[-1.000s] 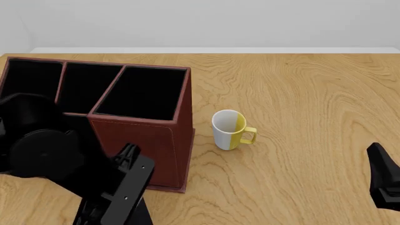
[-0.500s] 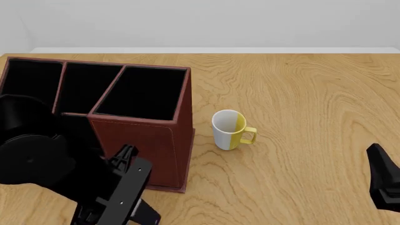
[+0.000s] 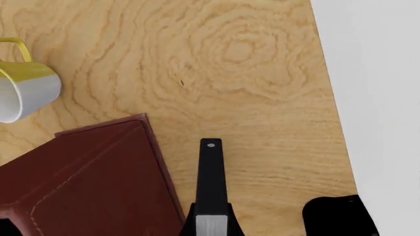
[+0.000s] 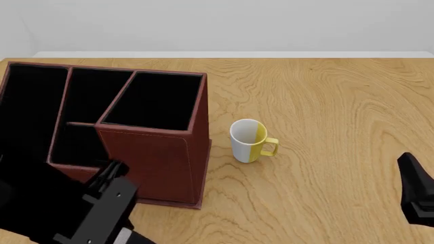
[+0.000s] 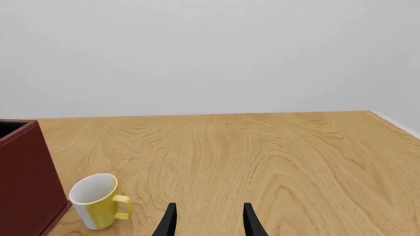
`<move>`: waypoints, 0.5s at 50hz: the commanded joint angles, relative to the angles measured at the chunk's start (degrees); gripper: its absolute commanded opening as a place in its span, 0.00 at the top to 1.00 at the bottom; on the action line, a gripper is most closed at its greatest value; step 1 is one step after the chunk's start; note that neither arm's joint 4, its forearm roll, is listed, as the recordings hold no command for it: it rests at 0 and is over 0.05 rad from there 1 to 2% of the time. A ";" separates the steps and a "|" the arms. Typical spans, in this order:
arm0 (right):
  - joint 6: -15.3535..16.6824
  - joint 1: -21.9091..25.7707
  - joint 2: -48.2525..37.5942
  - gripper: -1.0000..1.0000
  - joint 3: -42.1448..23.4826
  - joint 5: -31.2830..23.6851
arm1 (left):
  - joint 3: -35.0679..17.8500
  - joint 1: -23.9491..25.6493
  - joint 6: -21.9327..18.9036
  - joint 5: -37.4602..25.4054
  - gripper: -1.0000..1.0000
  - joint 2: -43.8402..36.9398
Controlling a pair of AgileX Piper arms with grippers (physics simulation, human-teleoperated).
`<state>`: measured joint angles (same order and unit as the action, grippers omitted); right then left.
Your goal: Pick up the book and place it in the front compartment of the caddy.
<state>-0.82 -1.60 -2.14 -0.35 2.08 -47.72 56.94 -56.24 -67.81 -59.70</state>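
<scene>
Left tool (image 3: pixel 211 216) beside the caddy (image 4: pixel 159 152) near front corner, right tool (image 5: pixel 208 221) spread above bare tabletop (image 4: pixel 326 101), white-yellow mug (image 4: pixel 249 141) just right of caddy, no readable writing

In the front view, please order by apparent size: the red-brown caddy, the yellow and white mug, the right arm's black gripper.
1. Red-brown leather-look caddy.
2 and 3. Yellow and white mug and black right gripper: similar; the gripper is nearer and cropped, so unranked.
</scene>
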 commanded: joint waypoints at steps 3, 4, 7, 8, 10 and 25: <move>0.03 0.26 1.70 0.00 -0.20 -1.58 | -0.95 4.66 2.99 -2.09 1.00 3.43; 0.06 0.27 1.77 0.00 -0.20 -1.62 | -0.95 4.65 2.98 -2.09 1.00 3.43; 0.01 0.26 1.83 0.00 -0.26 -1.66 | -1.86 5.22 4.17 -2.09 1.00 3.52; 0.02 0.26 1.82 0.00 -0.25 -1.64 | -2.03 5.79 4.76 -2.09 1.00 3.48; -0.06 0.28 1.75 0.00 -0.30 -1.50 | -2.46 4.77 3.49 -2.09 1.00 3.88; -0.80 0.06 2.03 0.00 -0.57 -1.55 | -2.66 -11.19 -10.03 -2.09 1.00 7.00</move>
<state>-1.18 -1.46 -0.37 -0.74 0.66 -49.83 53.03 -59.23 -69.90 -54.84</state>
